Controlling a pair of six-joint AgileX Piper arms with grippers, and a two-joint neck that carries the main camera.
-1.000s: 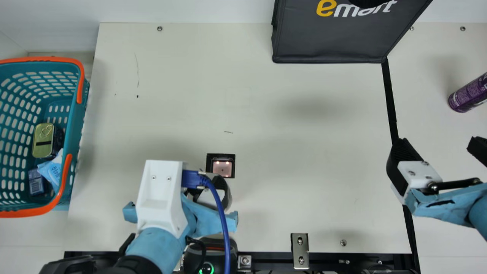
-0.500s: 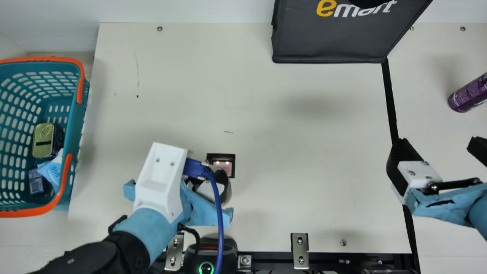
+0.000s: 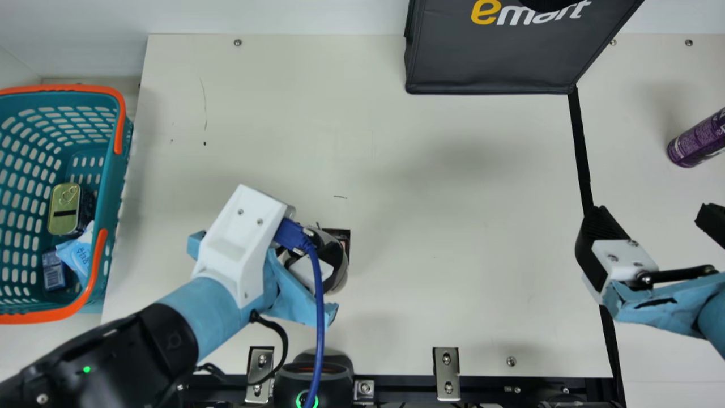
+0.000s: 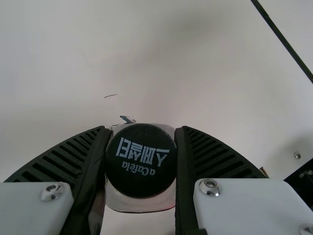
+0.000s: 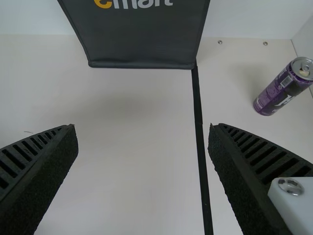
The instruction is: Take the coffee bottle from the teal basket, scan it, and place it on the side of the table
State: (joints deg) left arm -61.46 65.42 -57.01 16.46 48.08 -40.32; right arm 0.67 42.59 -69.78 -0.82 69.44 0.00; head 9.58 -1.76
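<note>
There are two pincers, the left pincer [image 3: 306,269] and the right pincer [image 3: 654,218], one table [image 3: 453,294] and one black-capped bottle [image 4: 141,161]. The teal basket [image 3: 116,187] makes one, with three goods in it: one tin [image 3: 63,212], one pale blue packet [image 3: 78,252] and one dark blue pack [image 3: 52,273]. Add one purple can [image 3: 699,139], one dark grey bag [image 3: 493,62], one black square frame [image 3: 345,234], one black device with a green ring [image 3: 314,382], one blue cable [image 3: 320,317], one black strip [image 3: 579,141] and two long metal brackets [image 3: 446,374].
</note>
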